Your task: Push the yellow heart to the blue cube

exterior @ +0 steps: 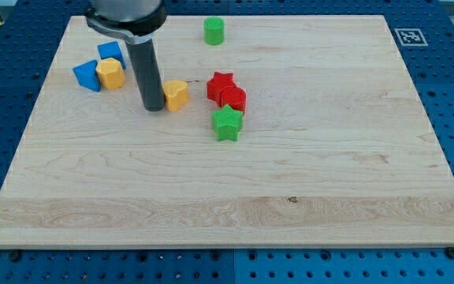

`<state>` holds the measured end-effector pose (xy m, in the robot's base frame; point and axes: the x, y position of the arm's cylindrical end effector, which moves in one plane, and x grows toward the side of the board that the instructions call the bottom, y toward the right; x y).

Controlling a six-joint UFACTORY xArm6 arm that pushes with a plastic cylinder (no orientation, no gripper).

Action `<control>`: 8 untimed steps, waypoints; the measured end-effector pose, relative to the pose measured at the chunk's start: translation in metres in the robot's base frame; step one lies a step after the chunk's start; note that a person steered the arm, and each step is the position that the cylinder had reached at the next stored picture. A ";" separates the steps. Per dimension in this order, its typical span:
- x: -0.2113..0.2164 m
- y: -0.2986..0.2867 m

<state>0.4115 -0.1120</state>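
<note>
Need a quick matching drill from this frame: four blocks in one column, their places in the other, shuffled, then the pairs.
Blocks:
1. yellow heart
2. green cylinder
3. green star
4. red star

Places:
A. alone near the view's top edge of the board
B. lowest in the view of the central cluster, just below a red block
C. right beside my tip, on its right in the view
D. top of the central cluster, to the right of the heart

Pairs: 1-C, 2-A, 3-B, 4-D
</note>
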 end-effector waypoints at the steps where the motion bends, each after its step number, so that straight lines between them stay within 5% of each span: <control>1: 0.034 0.004; 8: -0.099 0.088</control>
<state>0.3122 -0.0242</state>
